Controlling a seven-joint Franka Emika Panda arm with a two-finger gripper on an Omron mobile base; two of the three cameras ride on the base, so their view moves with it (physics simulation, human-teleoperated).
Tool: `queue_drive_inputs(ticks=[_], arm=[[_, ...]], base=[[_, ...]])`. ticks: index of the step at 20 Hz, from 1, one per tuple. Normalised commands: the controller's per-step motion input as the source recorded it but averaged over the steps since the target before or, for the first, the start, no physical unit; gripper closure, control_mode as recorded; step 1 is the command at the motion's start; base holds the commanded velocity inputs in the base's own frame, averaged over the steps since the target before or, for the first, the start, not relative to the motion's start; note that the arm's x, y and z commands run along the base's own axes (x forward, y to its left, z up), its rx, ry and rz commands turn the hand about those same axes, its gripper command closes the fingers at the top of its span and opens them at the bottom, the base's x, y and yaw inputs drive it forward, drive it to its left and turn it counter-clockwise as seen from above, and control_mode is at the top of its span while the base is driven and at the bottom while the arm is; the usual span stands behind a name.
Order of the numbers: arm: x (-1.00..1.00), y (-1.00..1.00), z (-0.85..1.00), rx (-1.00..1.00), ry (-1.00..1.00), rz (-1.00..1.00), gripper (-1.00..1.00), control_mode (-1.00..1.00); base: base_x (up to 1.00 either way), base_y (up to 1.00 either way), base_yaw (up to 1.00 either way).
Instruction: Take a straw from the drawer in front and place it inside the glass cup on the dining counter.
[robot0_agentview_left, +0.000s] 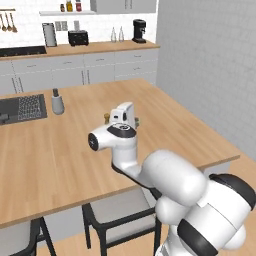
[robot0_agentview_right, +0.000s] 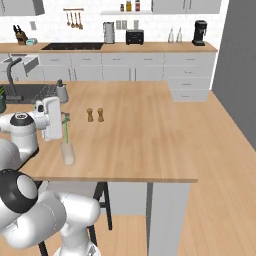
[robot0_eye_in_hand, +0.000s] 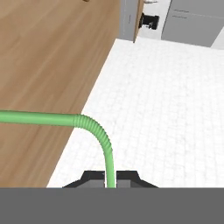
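Observation:
My gripper (robot0_agentview_right: 64, 119) is shut on the light green straw (robot0_agentview_right: 66, 131), which hangs straight down from it over the dining counter (robot0_agentview_right: 140, 135). The glass cup (robot0_agentview_right: 67, 153) stands upright directly below, near the counter's near edge. The straw's lower end reaches the cup's mouth; I cannot tell whether it is inside. In the hand view the straw (robot0_eye_in_hand: 94, 127) rises from between the fingertips (robot0_eye_in_hand: 92, 176) of the gripper (robot0_eye_in_hand: 110, 176) and bends left across the picture. From the left base view the white hand (robot0_agentview_left: 122, 116) hovers over the counter (robot0_agentview_left: 175, 125). An open drawer (robot0_agentview_right: 24, 62) juts from the wall cabinets.
Two small brown shakers (robot0_agentview_right: 95, 114) stand on the counter just right of the hand. A grey canister (robot0_agentview_right: 61, 92) sits beside the inset dark sink (robot0_agentview_right: 25, 93). Black-framed stools (robot0_agentview_left: 120, 215) are tucked under the near edge. Open wood top stretches to the right.

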Motion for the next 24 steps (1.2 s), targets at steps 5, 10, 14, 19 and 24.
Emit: queue_drive_inputs(ticks=[5,10,14,19,24], arm=[[0.0,0.17,-0.16,0.0,0.0,0.0,1.0,-1.0],[0.11,0.07,-0.16,0.0,0.0,0.0,1.0,-1.0],[0.2,0.0,-0.13,0.0,0.0,0.0,1.0,-1.0],[0.14,0.01,-0.16,0.0,0.0,0.0,1.0,-1.0],[0.27,0.05,-0.11,0.0,-0.01,0.0,1.0,-1.0]], base=[[0.0,0.0,0.0],[0.0,0.0,0.0],[0.0,0.0,0.0],[0.0,0.0,0.0],[0.0,0.0,0.0]])
